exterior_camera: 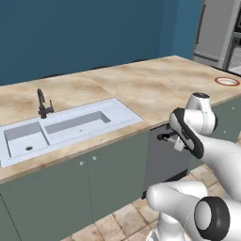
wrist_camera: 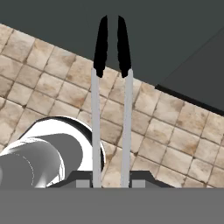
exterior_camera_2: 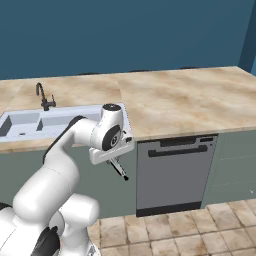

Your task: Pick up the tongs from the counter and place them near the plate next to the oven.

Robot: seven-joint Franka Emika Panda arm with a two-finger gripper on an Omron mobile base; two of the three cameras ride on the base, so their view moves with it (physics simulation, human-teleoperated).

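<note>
Sink [exterior_camera: 70, 127] with dark faucet [exterior_camera: 43, 104] set in counter [exterior_camera: 141, 84] left part. Gripper [exterior_camera_2: 116, 162] below counter front edge, before dishwasher [exterior_camera_2: 172, 172], closed tight on tongs [wrist_camera: 111, 100]. Tongs off counter, held at handle end; long axis slants down toward tiled floor [wrist_camera: 175, 131], two silvery arms parallel, black tips farthest from gripper. Plate [exterior_camera: 227, 81] on counter far right edge, well apart from tongs.

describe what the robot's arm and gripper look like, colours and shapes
The arm is glossy white, built of rounded tubular segments with dark grey to black rings and bands at the joints. Its wrist ends in a flat white block. The gripper has two small dark grey finger tips. No cables show.
</note>
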